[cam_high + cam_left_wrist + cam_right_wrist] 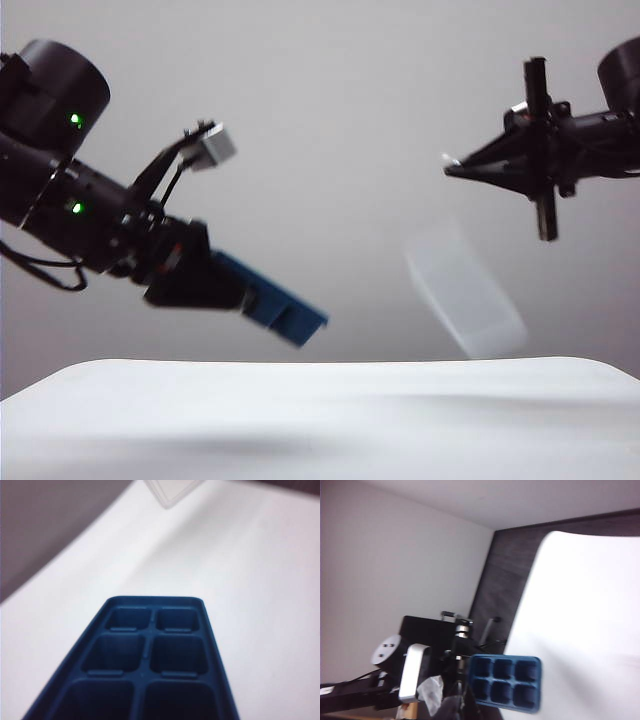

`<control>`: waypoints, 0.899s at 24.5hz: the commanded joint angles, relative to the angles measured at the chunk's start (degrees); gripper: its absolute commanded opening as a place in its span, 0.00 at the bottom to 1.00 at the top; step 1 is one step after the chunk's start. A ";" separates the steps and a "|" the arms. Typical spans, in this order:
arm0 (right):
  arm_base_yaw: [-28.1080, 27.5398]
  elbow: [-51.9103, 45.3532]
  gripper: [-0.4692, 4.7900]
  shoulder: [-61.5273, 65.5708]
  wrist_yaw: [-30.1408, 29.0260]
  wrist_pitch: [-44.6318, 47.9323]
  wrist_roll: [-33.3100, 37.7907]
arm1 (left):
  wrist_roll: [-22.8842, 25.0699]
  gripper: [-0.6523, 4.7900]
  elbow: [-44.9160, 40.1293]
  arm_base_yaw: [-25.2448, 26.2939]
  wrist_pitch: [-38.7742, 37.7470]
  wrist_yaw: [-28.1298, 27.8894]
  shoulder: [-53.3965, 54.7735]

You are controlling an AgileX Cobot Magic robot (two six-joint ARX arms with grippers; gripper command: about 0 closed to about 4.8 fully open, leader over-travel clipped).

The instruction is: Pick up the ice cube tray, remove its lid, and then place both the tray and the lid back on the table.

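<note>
Exterior view: left end effector holds the lidless dark-blue ice cube tray.

Ice cube tray, lidless, held by left arm's fingers above table.

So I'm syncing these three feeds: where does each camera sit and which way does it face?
Exterior: low at the table edge, facing both arms; left gripper holds the tray, right gripper shut, lid in midair.
Left wrist: looks along the tray at the table; no fingers visible.
Right wrist: faces the left arm.
All share the tray.
</note>
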 commanded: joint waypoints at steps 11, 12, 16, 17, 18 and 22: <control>0.63 0.07 0.09 -2.49 38.86 -35.28 -38.97 | 7.91 0.61 0.15 0.00 3.50 8.13 -0.15; 1.33 0.09 0.09 -3.63 44.00 -35.76 -41.48 | 7.85 0.63 0.13 0.11 4.70 8.68 0.13; 2.73 0.11 0.09 -5.20 45.29 -35.43 -42.51 | 5.92 0.65 0.15 2.80 8.24 15.63 5.33; 2.73 0.11 0.09 -5.20 44.41 -35.54 -42.51 | 5.73 0.65 0.15 3.34 9.22 17.20 6.82; 2.80 0.11 0.09 -5.20 42.93 -35.87 -42.49 | 5.33 0.65 0.15 4.59 11.69 18.62 9.57; 2.82 0.11 0.09 -5.20 40.39 -36.09 -42.40 | 4.94 0.65 0.22 5.73 24.15 17.99 18.64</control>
